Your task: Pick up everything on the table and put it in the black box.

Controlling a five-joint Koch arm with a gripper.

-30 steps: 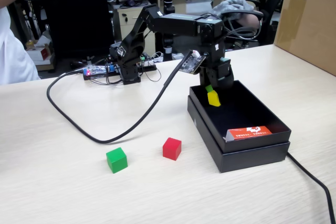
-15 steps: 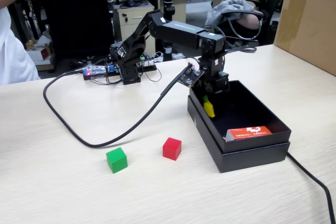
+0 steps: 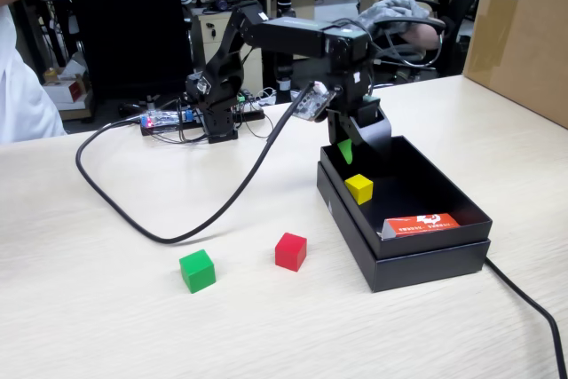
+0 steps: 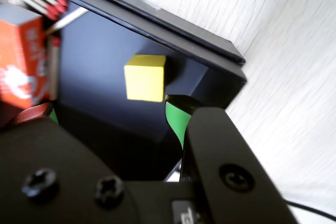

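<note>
The yellow cube [image 3: 359, 188] [image 4: 145, 77] lies loose on the floor of the black box [image 3: 426, 260] [image 4: 173, 35], near its far left corner in the fixed view. My gripper [image 3: 355, 150] [image 4: 113, 114] hangs just above that corner, open, with nothing between its green-padded fingers [image 4: 177, 120]. The red cube [image 3: 290, 251] and the green cube [image 3: 197, 270] sit on the pale table [image 3: 106, 326] to the left of the box, apart from each other.
A red-and-white packet [image 3: 419, 224] [image 4: 21, 61] leans in the box's near end. A thick black cable [image 3: 177, 235] loops across the table from the arm's base [image 3: 213, 113]. A big brown carton [image 3: 524, 33] stands at the right edge.
The gripper dipped into the box with the yellow cube, opened and rose a little. The cube now rests on the box floor. The red and green cubes have not moved.
</note>
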